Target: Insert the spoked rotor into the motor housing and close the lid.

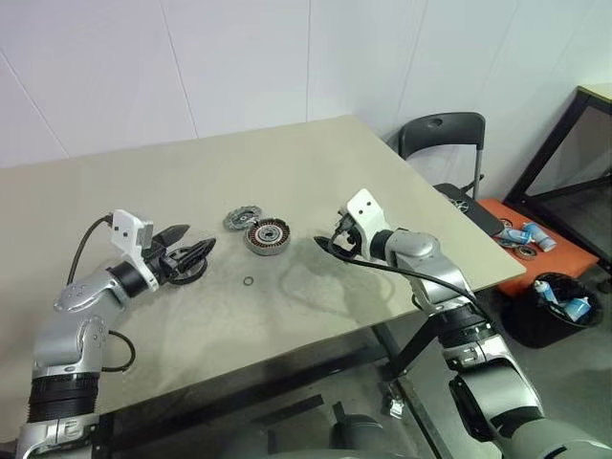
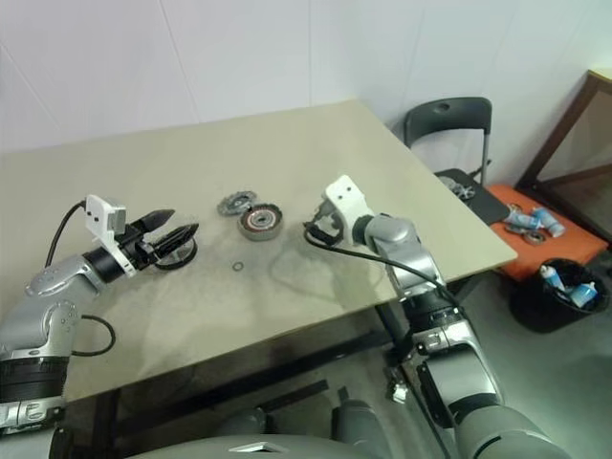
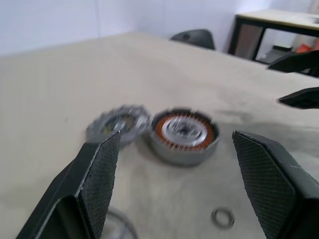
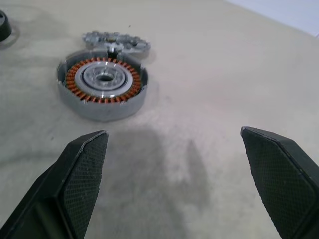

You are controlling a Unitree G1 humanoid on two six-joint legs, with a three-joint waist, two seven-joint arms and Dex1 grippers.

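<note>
Both the left gripper (image 1: 198, 251) and right gripper (image 1: 326, 243) are hovering empty, the left part open and the right open, beside the motor housing (image 1: 267, 235), which is touching the spoked rotor (image 1: 243, 218) on the table (image 1: 316, 163).

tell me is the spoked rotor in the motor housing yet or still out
Out. The spoked rotor lies flat on the table beside the motor housing, whose copper windings and centre are uncovered.

Even, soft overhead light fills the room, bright with no glare on the matte table (image 1: 287, 163). Under the right gripper (image 4: 174, 174) lies a soft dark shadow, stretching ahead of its 2 fingers. The left wrist view is blurred: the motor housing (image 3: 183, 134) and spoked rotor (image 3: 117, 124) beyond the left gripper (image 3: 174, 184) smear. The right wrist view is sharp.
</note>
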